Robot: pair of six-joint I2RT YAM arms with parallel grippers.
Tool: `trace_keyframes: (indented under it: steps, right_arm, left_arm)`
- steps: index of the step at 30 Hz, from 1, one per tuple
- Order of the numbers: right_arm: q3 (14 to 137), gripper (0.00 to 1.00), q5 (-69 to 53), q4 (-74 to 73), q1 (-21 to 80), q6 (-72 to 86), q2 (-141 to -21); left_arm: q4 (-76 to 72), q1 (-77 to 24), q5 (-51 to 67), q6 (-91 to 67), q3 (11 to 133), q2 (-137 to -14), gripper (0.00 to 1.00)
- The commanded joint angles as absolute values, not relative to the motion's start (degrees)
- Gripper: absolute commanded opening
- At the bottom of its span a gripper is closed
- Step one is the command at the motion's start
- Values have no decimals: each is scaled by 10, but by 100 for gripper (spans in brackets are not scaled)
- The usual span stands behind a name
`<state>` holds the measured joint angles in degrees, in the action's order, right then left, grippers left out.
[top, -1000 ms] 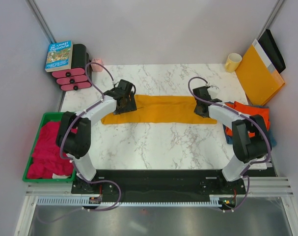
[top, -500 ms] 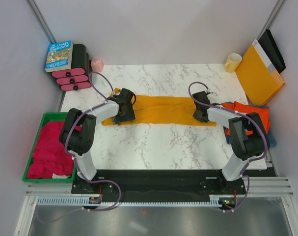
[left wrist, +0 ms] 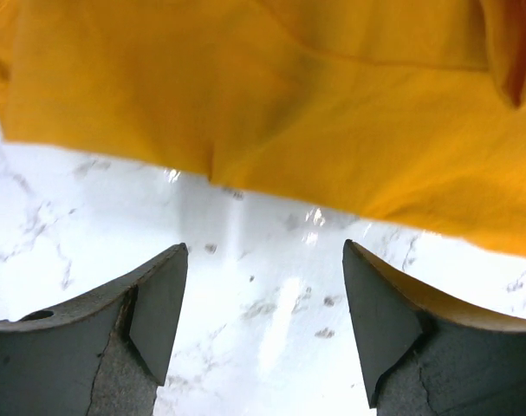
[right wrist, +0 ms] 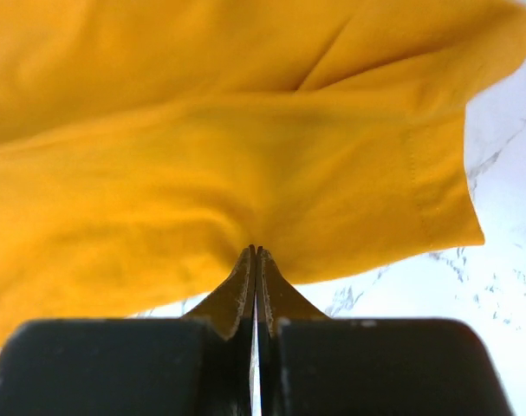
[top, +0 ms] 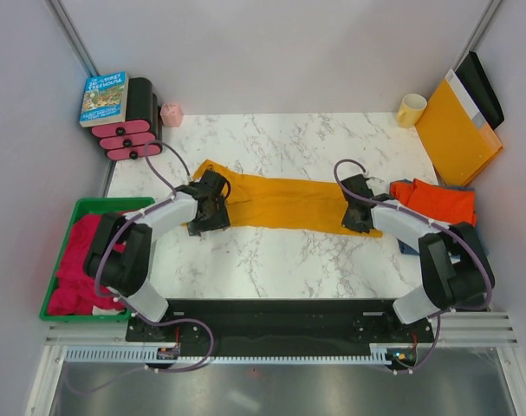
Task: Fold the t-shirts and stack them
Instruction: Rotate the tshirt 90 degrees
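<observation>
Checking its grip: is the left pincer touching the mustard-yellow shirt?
Apart: left wrist view shows bare marble between the open left pincer and the mustard-yellow shirt.

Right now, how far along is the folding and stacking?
Done: the mustard-yellow t-shirt lies as a long narrow strip across the table, so a lengthwise fold looks made. In hand: the right hand is shut on the shirt's near edge; the left hand is open over bare table beside the other end. Left: folding it shorter, then the red clothing in the green bin, and stacking.
</observation>
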<state>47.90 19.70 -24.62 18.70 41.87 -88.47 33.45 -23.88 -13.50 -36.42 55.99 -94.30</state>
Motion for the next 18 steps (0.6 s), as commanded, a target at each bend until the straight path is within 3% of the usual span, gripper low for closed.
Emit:
trace_keyframes:
  steps: [1, 5, 7, 13, 18]
  right_arm:
    - [496, 3, 182, -267, 208, 382, -830]
    - [611, 20, 224, -258, 206, 319, -823]
    - [657, 21, 235, -258, 193, 311, -876]
    - [811, 0, 218, -282, 151, 325, -1065]
    - [895, 0, 236, -275, 145, 321, -1170]
  left_arm:
    - [336, -238, -157, -389, 542, -857, 80]
    - [326, -240, -128, -394, 530, -761, 81]
    - [331, -245, -113, -403, 519, -746, 77]
    - [367, -301, -105, -462, 478, -766, 65]
    - [381, -341, -103, -493, 461, -813, 56]
